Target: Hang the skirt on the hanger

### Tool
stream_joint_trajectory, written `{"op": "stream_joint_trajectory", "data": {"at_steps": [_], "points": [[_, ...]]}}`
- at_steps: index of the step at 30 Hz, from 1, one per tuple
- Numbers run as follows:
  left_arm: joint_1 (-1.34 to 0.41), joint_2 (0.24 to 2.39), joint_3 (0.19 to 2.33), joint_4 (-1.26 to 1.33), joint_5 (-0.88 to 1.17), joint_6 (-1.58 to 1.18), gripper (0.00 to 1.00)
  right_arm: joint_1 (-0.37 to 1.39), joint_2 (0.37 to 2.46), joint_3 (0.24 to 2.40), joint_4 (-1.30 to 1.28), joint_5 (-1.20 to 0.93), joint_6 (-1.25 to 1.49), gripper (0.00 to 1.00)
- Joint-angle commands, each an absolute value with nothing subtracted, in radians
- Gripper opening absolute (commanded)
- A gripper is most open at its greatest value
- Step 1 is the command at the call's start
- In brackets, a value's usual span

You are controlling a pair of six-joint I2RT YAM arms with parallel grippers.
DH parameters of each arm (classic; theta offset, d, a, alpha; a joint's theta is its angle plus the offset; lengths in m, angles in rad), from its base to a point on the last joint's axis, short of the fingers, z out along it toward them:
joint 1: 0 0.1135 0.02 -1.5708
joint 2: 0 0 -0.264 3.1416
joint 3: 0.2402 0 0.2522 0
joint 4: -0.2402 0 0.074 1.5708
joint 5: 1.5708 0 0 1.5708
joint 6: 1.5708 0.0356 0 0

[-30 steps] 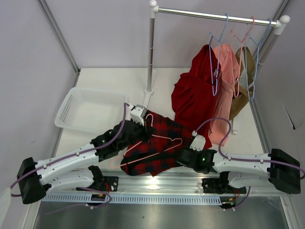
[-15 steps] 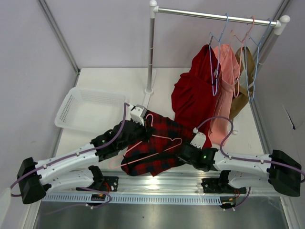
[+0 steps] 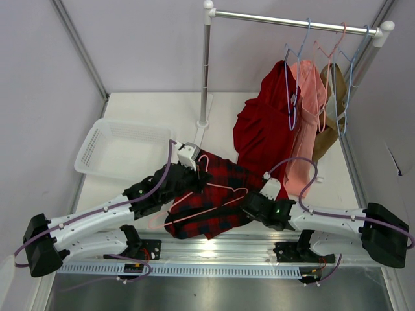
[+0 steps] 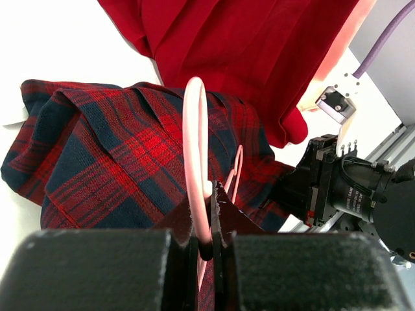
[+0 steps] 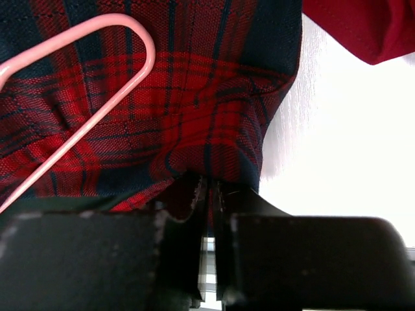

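The red-and-black plaid skirt (image 3: 217,197) lies rumpled on the white table between the two arms. On top of it rests the pale-pink wire hanger (image 3: 211,206), hook toward the left arm. My left gripper (image 4: 209,214) is shut on the hanger (image 4: 194,149) near its hook, above the skirt (image 4: 104,162). At the skirt's right edge, my right gripper (image 5: 209,188) is shut on a fold of the skirt (image 5: 194,123); one bent end of the hanger (image 5: 123,39) lies across the cloth just beyond it.
A white mesh basket (image 3: 120,149) sits at the left. A clothes rail (image 3: 292,23) on a white post (image 3: 205,71) carries a plain red garment (image 3: 266,129), a salmon-pink one (image 3: 308,110) and blue hangers (image 3: 295,65). The red garment's hem reaches the table beside the skirt.
My right gripper moved a little forward onto the skirt's right edge and closed on the cloth. The left arm and the hanger have stayed still.
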State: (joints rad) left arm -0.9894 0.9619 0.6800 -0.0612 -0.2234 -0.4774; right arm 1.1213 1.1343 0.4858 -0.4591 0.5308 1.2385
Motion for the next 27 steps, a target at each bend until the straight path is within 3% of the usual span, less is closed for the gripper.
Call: {"op": "stream_joint_trajectory", "data": {"at_steps": [1,12,27], "points": [[-0.982,0.940,0.695,-0.029,-0.216,-0.445,0.00,1.114,1.086,0.502,-0.480,0.552,1.227,0.00],[-0.982,0.879,0.661,0.037,-0.172,-0.433,0.00,1.014,0.931,0.506,-0.557,0.506,1.177,0.00],[-0.985,0.802,0.620,0.161,-0.008,-0.351,0.00,0.807,0.890,0.503,-0.473,0.350,1.068,0.00]]}}
